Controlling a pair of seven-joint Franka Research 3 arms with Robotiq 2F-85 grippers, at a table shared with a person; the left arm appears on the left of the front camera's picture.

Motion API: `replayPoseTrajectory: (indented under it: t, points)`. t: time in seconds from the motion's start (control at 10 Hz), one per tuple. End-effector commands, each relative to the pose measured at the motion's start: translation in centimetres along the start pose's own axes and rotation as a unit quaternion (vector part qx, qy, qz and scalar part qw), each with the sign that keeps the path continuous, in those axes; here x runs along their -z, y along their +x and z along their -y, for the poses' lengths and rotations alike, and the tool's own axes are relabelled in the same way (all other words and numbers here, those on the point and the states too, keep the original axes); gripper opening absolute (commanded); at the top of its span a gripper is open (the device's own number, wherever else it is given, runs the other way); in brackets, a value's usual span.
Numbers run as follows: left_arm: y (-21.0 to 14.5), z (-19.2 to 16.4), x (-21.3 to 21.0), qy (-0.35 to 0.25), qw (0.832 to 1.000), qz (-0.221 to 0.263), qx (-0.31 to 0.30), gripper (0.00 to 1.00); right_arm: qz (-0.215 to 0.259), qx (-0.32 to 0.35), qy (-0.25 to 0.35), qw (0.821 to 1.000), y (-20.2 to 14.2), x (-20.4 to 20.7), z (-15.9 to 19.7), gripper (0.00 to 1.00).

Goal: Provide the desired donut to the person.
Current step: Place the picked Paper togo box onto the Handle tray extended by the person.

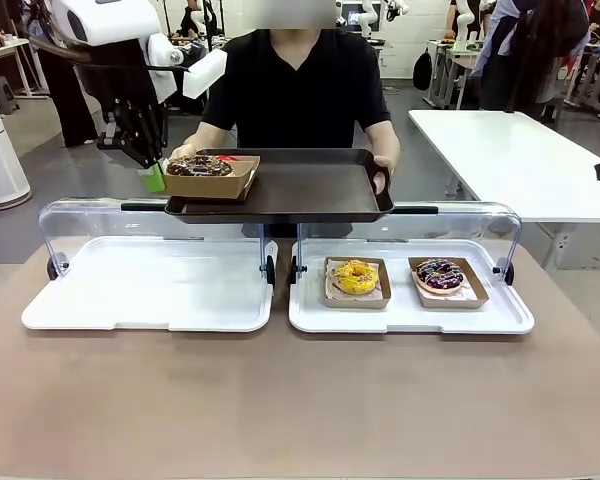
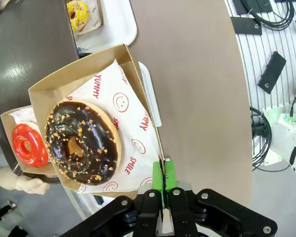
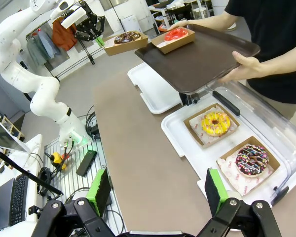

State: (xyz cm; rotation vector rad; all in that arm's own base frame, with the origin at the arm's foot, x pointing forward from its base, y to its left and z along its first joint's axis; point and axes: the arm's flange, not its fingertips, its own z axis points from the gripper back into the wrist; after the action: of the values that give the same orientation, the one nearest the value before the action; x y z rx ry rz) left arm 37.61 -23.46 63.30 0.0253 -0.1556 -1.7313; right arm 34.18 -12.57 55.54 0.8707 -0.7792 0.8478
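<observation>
My left gripper (image 1: 154, 178) is shut on the edge of a brown cardboard box (image 2: 133, 74) that holds a chocolate donut (image 2: 81, 143) with nut crumbs. It holds the box at the left end of the dark brown tray (image 1: 300, 188), and I cannot tell whether the box rests on it. The person (image 1: 295, 85) in a black top holds that tray with both hands. A red donut (image 2: 30, 144) in its own box lies on the tray beside it. My right gripper (image 3: 158, 192) is open and empty, above the near table edge.
A yellow donut (image 1: 355, 277) and a dark sprinkled donut (image 1: 440, 274) sit in boxes on the right white display tray (image 1: 410, 318). The left white display tray (image 1: 150, 285) has its clear lid (image 1: 100, 215) raised behind it. A white table (image 1: 520, 150) stands at the far right.
</observation>
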Motion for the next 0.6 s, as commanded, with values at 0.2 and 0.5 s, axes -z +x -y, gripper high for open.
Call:
replayPoseTrajectory:
  t: [0.2,0.5]
  points:
    - [5.3,-1.2,-2.3,0.055,0.998,0.016,0.035,0.01,0.011,-0.004,0.004,1.0,0.1,0.0,0.1,1.0]
    - [10.5,-6.4,-0.6,0.06,0.996,-0.001,0.063,0.01,0.011,-0.004,0.004,1.0,0.1,0.0,0.1,1.0]
